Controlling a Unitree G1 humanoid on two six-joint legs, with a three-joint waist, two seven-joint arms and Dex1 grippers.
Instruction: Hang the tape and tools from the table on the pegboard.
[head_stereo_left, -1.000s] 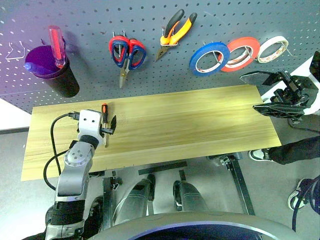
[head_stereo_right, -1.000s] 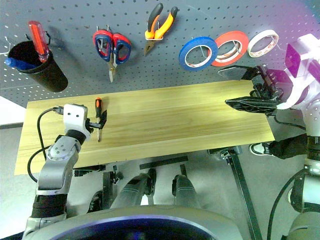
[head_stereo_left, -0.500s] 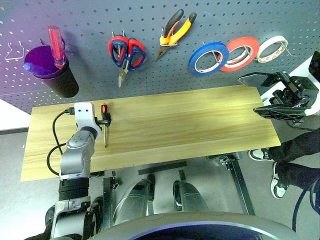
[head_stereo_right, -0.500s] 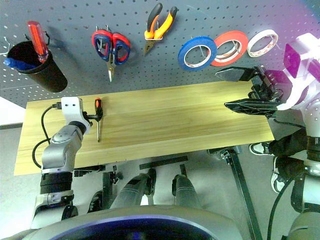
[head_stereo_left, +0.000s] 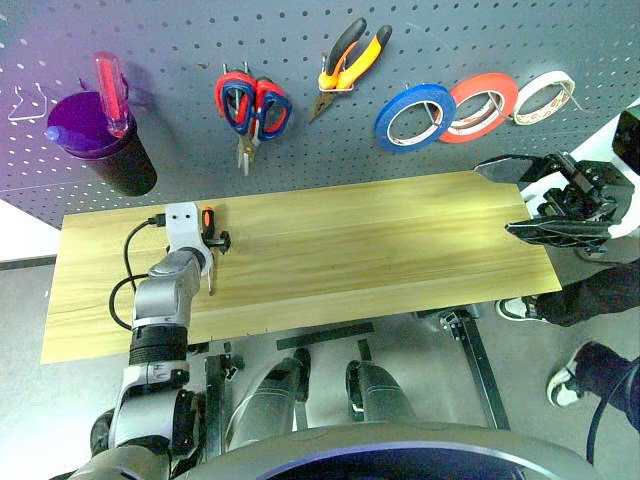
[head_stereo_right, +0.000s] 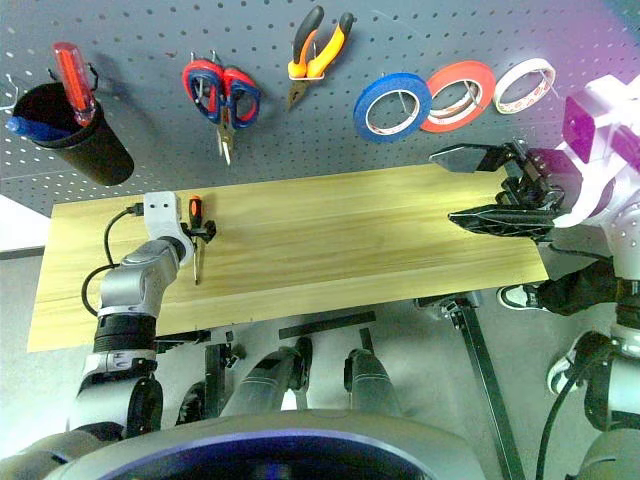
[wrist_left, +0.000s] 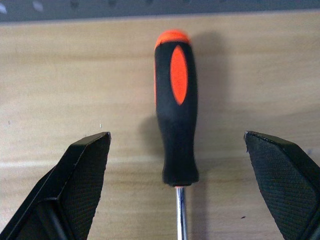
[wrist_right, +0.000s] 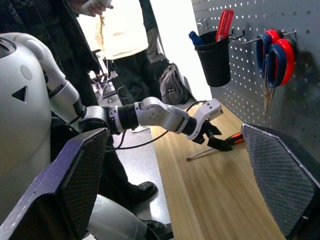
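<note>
At the left end of the table (head_stereo_left: 400, 240), the small screwdriver (wrist_left: 175, 115) flat on the wood, handle toward the pegboard (head_stereo_left: 300, 120), shaft toward the near edge. Long axis in line with the left gripper (wrist_left: 180, 195); handle centred between the two black fingers (wrist_left: 82, 170), jaws spread fully, gripping nothing, a clear gap on each side in the left wrist view. Left arm by far the nearer; right gripper (head_stereo_left: 545, 200) well apart at the table's right end, likewise wide open and empty, aimed across the tabletop. Blue tape (head_stereo_left: 415, 117), orange-and-black pliers (head_stereo_left: 345, 65) and a pair of scissors (head_stereo_left: 252, 105) already hung on hooks; screwdriver apparently the last item on the table. Likely requirement of the coming move: a short further descent, then closure across the handle.

Compared with a second ago: left gripper advanced toward the pegboard, lowered and rolled, now astride the handle rather than short of it; screwdriver unmoved; right gripper in the same place; a person's shoe by the table leg shifted.
</note>
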